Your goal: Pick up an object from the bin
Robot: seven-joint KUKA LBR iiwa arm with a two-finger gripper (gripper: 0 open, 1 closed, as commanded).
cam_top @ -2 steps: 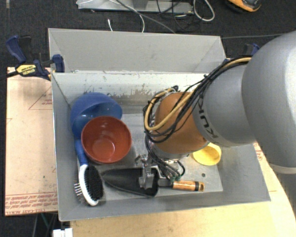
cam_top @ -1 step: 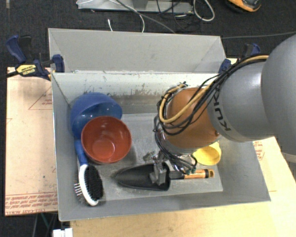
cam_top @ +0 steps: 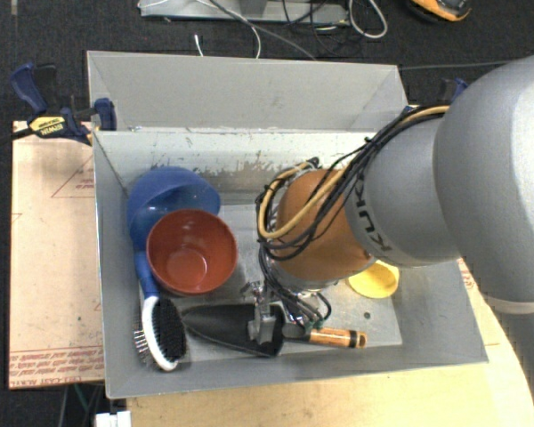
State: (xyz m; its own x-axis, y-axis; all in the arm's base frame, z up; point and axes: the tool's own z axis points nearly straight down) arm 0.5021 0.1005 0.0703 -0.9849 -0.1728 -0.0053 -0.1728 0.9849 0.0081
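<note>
From where I stand, the arm leans in over the right half of the grey bin (cam_top: 249, 154), and its gripper (cam_top: 265, 325) sits low near the front wall, near the middle of a long trowel, where its flat black blade meets its wooden handle. That trowel lies on the bin floor with its long axis running left to right, dipping a little toward the front at the handle's end. Its blade stretches away to the left of the gripper, and its handle to the right. I'd take it as the thing to be picked, since nothing else lies under the gripper. I cannot tell whether the gripper is apart or together, or whether it has the trowel clamped, because the wrist and its cables crowd the spot. If it does grip there, it grips near the middle, between blade and handle, but the blade could still sag or swing on the way up. Just to the right of the gripper lies the trowel's orange-brown handle (cam_top: 336, 336), also lying left to right. At the trowel's far left end is a white-rimmed brush (cam_top: 165, 334), and behind it stands a red-brown bowl (cam_top: 191, 252) beside a blue scoop (cam_top: 165, 198). A yellow piece (cam_top: 378, 280) peeks out under the arm, well to the right.
</note>
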